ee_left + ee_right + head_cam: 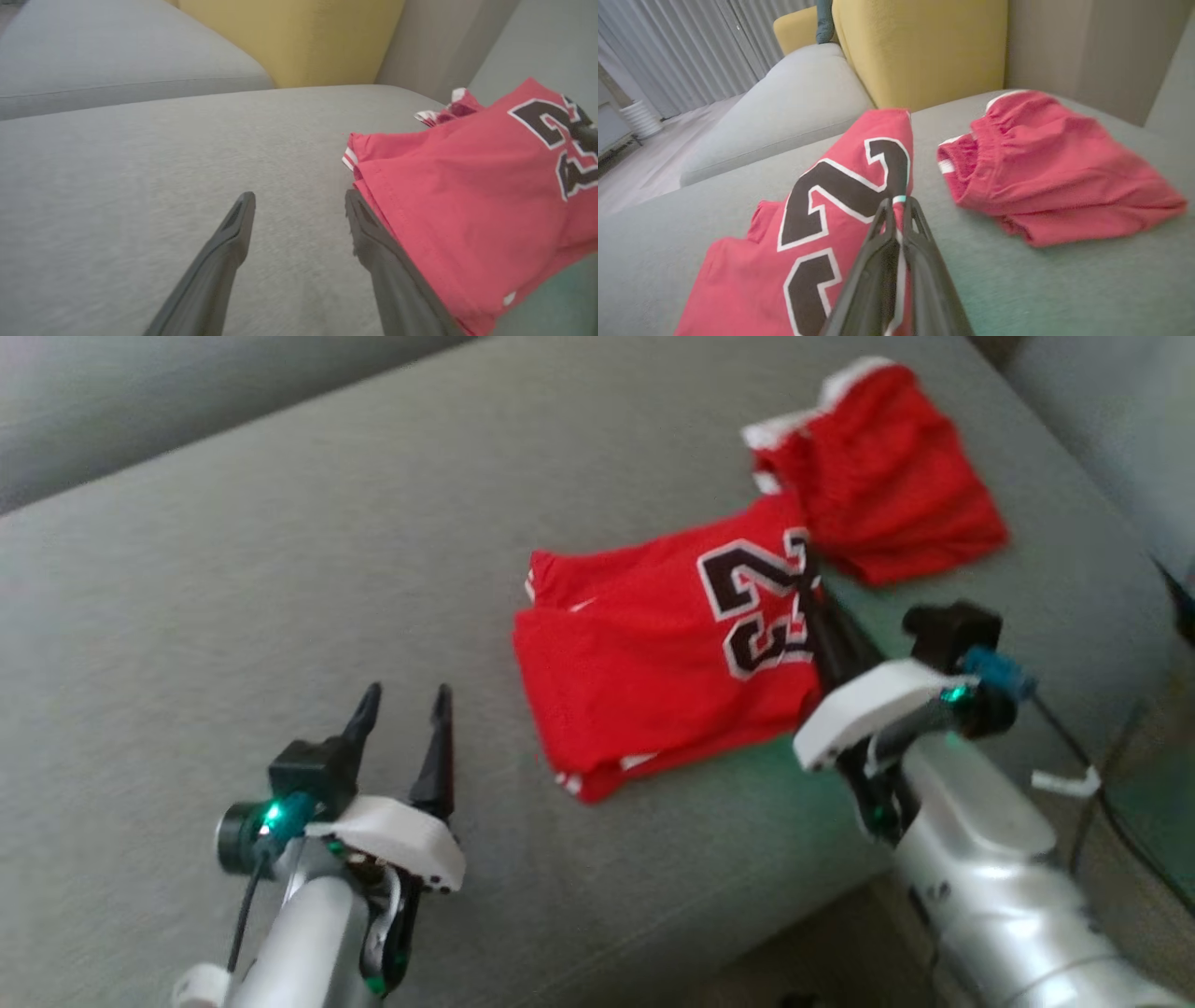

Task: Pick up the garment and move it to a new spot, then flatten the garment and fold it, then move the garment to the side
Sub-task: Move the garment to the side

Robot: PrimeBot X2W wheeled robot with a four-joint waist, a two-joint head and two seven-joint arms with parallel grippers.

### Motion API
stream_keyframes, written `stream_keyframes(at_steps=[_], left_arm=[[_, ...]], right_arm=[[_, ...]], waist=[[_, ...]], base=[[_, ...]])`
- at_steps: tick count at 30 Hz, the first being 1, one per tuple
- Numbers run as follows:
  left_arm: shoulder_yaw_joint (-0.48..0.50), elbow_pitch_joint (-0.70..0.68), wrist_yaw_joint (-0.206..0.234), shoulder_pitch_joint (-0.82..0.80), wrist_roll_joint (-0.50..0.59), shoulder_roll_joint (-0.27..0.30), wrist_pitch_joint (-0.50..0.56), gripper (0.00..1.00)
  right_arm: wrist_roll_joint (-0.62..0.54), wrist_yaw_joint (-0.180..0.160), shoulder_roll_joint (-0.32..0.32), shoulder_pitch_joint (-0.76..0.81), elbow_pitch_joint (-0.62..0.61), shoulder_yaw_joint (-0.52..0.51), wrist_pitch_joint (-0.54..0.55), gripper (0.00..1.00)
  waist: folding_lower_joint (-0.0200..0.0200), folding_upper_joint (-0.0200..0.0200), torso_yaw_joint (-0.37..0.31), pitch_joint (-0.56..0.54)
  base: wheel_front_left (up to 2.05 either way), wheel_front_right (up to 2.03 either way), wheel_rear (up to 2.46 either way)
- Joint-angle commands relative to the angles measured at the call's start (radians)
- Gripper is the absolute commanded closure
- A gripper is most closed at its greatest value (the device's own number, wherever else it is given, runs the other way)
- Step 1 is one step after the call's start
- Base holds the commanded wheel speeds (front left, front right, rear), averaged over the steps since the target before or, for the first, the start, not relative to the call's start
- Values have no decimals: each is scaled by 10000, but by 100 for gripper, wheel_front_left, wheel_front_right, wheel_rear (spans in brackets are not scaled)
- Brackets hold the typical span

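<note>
Garment: a red jersey (653, 653) of thin knit cloth with a black, white-edged 23 lies on the wide grey fabric sofa cushion (280, 569), right of its middle in the head view; its near edge shows stacked layers, so it looks folded, not spread
Neighbour: a pair of red shorts with white trim (878, 476) lies crumpled just beyond the jersey, touching or almost touching its far corner
Right gripper: the right gripper (810, 581) is closed tight on the jersey's right-hand edge, next to the number; in the right wrist view a thin strip of cloth sits pinched between the two dark fingers
Left gripper: the left gripper (404, 700) has its fingers spread wide and holds nothing; it hovers above bare cushion, on the jersey's left side, close to the near left corner
Step in hand: judged from the layered shape, the fold is probably done and this is the grasp that starts the carry to the side; a first pick-up cannot be ruled out
Next move calls for: a carry to the right and away from the robot, toward the shorts, then letting go there
Risk: a one-edge pinch may let the lower layers trail; the free gripper could take the opposite edge
</note>
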Motion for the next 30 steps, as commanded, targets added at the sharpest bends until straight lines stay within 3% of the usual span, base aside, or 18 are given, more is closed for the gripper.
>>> stream_keyframes(at_steps=[1, 7, 16, 17, 18, 23, 30], left_arm=[[240, -177, -46, -325, 107, 33, -122, 0], [173, -122, -87, -360, 774, 53, -122, 0], [717, -151, -208, -303, 1148, 49, -122, 0], [812, -162, -197, -273, 1150, 48, -122, 0], [904, -182, -186, -256, 1148, 47, -122, 0], [1196, -266, -155, -217, 1171, 44, -122, 0], [1478, -517, 104, -117, 957, 37, -122, 0]], right_arm=[[-325, 65, 95, -594, -382, -31, -138, 100], [-2655, 65, 50, -1985, 37, -1483, -139, 100], [-6355, 65, -1426, -3185, 680, -5399, -139, 100], [-6673, 65, -1408, -3215, 550, -5874, -139, 46], [-7038, 65, -1364, -3205, 260, -6243, -139, 0], [-7899, 65, -639, -2846, -661, -7092, -139, 0], [-6996, 65, 75, -1703, -1836, -6036, -139, 0]], waist=[[0, 0, -605, 629], [0, 0, -561, 959], [0, 0, 468, 1349], [0, 0, 515, 1359], [0, 0, 566, 1375], [0, 0, 735, 1277], [0, 0, 1511, 822]], base=[[0, 0, 0], [0, 0, 0], [0, 0, 0], [0, 0, 0], [0, 0, 0], [0, 0, 0], [0, 0, 0]])
